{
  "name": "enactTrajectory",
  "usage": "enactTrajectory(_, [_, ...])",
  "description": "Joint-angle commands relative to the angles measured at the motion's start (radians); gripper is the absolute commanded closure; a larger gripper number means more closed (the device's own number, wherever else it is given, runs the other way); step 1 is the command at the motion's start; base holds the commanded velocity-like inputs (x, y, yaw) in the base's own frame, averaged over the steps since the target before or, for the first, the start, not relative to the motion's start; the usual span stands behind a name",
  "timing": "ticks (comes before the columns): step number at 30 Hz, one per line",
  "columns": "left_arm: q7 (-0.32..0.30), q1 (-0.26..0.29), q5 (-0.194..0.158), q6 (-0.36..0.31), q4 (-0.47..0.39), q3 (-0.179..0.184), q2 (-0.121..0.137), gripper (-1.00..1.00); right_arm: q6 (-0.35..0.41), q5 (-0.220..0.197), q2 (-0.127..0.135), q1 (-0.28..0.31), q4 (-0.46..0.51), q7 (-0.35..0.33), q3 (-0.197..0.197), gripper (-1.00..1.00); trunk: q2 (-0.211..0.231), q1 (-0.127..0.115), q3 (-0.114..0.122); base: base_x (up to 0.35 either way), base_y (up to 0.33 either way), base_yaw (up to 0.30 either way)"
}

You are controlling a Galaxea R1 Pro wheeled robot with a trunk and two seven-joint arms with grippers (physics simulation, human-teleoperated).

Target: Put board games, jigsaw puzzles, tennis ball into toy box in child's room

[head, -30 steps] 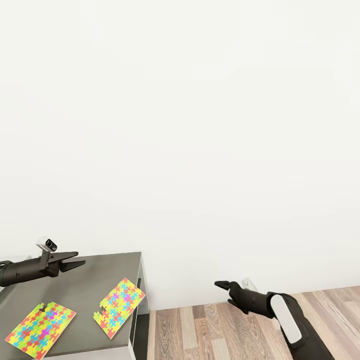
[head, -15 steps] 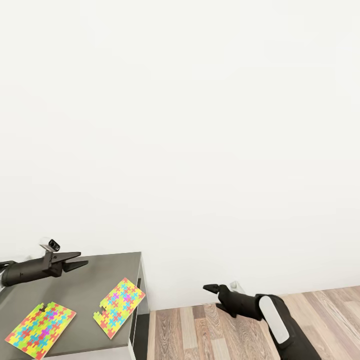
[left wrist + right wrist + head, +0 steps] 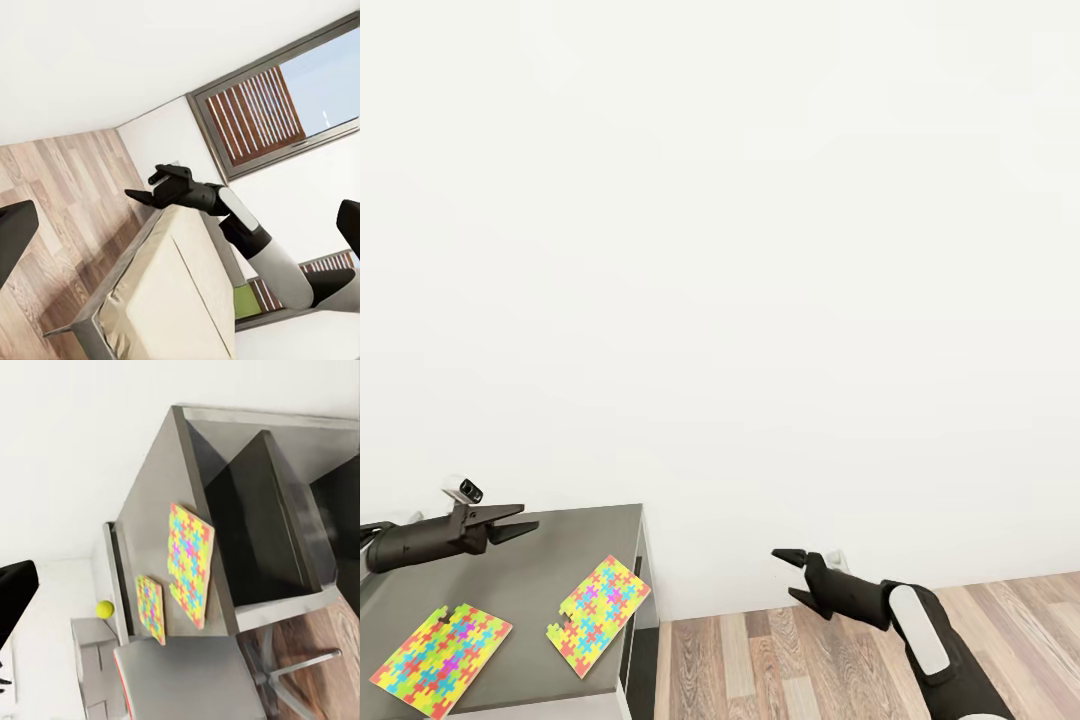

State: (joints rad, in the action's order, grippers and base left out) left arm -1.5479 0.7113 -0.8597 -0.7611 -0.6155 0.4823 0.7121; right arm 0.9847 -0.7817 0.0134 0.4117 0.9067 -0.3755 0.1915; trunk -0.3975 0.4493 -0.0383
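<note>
A: Starting at the left of the head view, what does the robot have within reach?

B: The left gripper (image 3: 520, 521) hangs over the far part of the dark grey side unit (image 3: 535, 585), its fingers apart and holding nothing. Nearer the robot than that gripper, the first jigsaw puzzle (image 3: 440, 660) lies flat on the unit's top.

A: And moving right?

B: The second jigsaw puzzle (image 3: 598, 602) sits just beside the unit's right edge, its long axis running diagonally from the near left toward the far right. It is apart from the first sheet.

A: Which arm is nearer to the puzzles?

B: The left one, judging by the head view. Both sheets lie below and toward the robot from its fingertips, so a pull back and a drop seems to be what the next reach calls for. The right gripper (image 3: 790, 574) is out over the wooden floor (image 3: 790, 660), well apart from the unit, fingers also spread and empty.

A: Anything else of the task?

B: In the right wrist view the tennis ball (image 3: 104, 609) rests on the white table (image 3: 94, 577), near the edge of the side unit. The left wrist view shows the bed (image 3: 172, 300), beige mattress, with nothing readable on it.
</note>
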Motion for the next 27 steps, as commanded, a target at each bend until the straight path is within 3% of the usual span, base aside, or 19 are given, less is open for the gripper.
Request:
enactTrajectory(1, [-0.004, 0.002, -0.005, -0.011, 0.000, 0.007, 0.001, -1.00, 0.002, 0.005, -0.002, 0.001, 0.000, -0.015, 0.007, -1.00, -0.002, 0.001, -0.002, 0.000, 0.000, 0.000])
enactTrajectory(17, [0.022, 0.002, -0.006, -0.012, 0.001, 0.007, 0.001, -1.00, -0.033, 0.002, -0.014, 0.001, 0.000, -0.026, -0.004, -1.00, -0.002, 0.001, -0.002, 0.084, 0.041, 0.007])
enactTrajectory(27, [0.023, 0.002, -0.005, -0.012, 0.001, 0.007, 0.000, -1.00, -0.036, 0.011, -0.024, 0.001, 0.000, -0.023, -0.006, -1.00, -0.002, 0.001, -0.002, 0.007, 0.004, 0.243])
